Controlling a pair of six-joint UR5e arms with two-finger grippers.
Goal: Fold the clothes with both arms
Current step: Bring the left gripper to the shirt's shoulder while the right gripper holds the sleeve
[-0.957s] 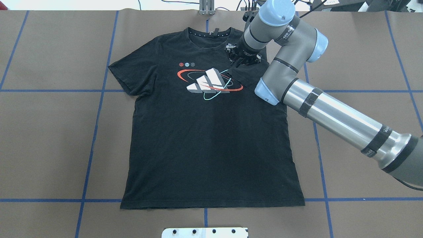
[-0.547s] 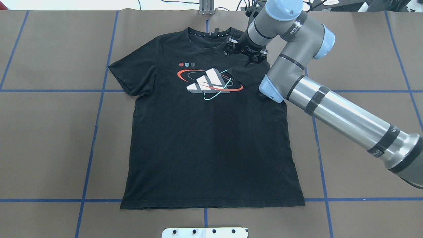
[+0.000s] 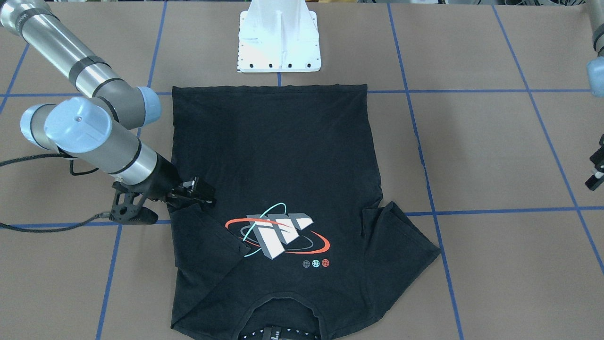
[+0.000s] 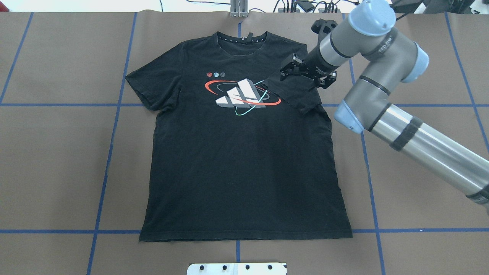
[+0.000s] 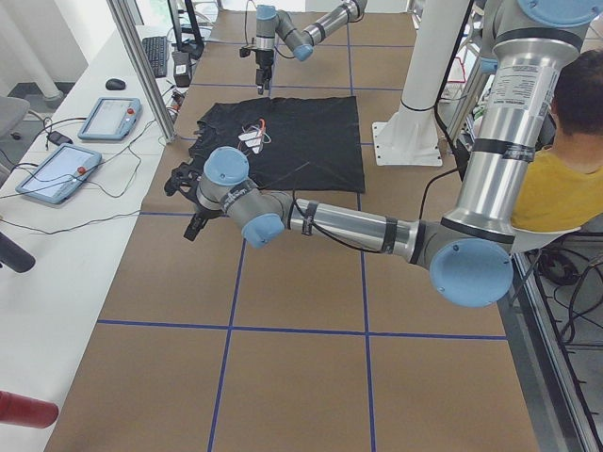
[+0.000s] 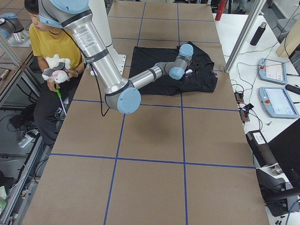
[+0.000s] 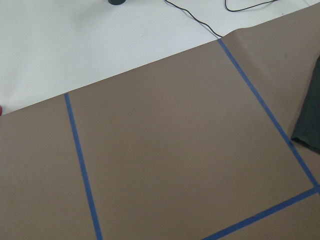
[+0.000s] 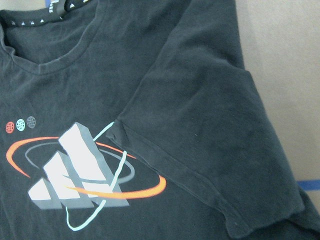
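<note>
The black T-shirt [image 4: 237,164] lies flat, graphic [image 4: 238,95] up, collar at the far edge. Its right sleeve [image 4: 292,89] is folded inward, its hem edge reaching the graphic's rim [image 8: 115,135]. My right gripper [image 4: 301,78] hovers open just over that folded sleeve [image 3: 203,241], holding nothing; in the front view it [image 3: 200,193] sits at the sleeve's edge. My left gripper [image 3: 595,172] is far out past the shirt's other, unfolded sleeve [image 3: 406,236], and it is open. The left wrist view shows only a sliver of the shirt [image 7: 310,125].
Brown paper with blue tape lines [image 4: 110,137] covers the table. The white mounting pedestal [image 3: 279,42] stands just beyond the shirt's hem. A person in a yellow shirt [image 6: 51,47] sits behind the robot. Tablets [image 5: 108,118] and cables lie on the side desk.
My right gripper has drawn back to the right, from near the collar to the folded sleeve's outer side. The sleeve stays folded on the chest.
</note>
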